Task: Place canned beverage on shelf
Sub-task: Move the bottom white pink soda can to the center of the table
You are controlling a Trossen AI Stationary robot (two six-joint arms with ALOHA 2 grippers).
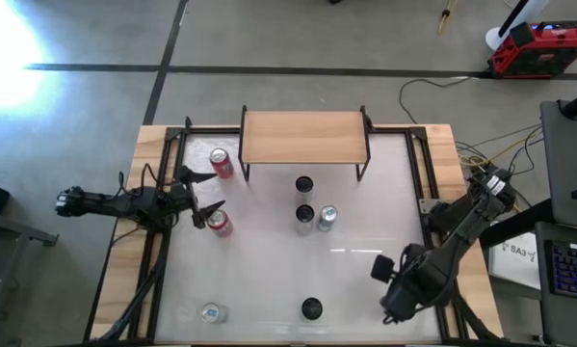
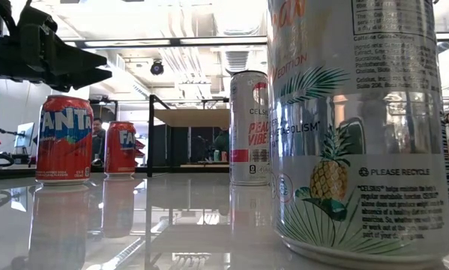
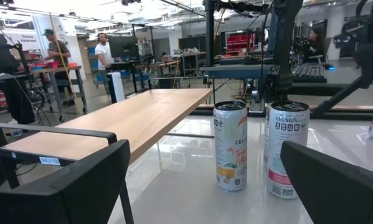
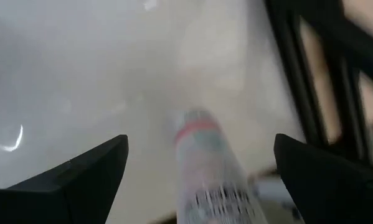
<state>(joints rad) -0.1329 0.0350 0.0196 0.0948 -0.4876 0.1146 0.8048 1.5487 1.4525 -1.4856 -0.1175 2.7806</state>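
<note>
The shelf (image 1: pixel 305 137), a tan wooden top on thin black legs, stands at the table's far middle; it also shows in the left wrist view (image 3: pixel 121 124). Two red Fanta cans (image 1: pixel 221 162) (image 1: pixel 219 223) stand upright at the left. Three cans (image 1: pixel 304 214) stand upright in front of the shelf. My left gripper (image 1: pixel 203 195) is open and empty, above the table between the two Fanta cans. My right gripper (image 1: pixel 382 289) is open near the right front. A blurred white can with a red band (image 4: pixel 214 168) shows ahead between its fingers, apart from them.
A dark-topped can (image 1: pixel 311 308) and a light can (image 1: pixel 209 312) stand near the table's front edge. A black frame (image 1: pixel 169 183) runs along the table's left and right sides. People and benches show in the room beyond the table (image 3: pixel 102 50).
</note>
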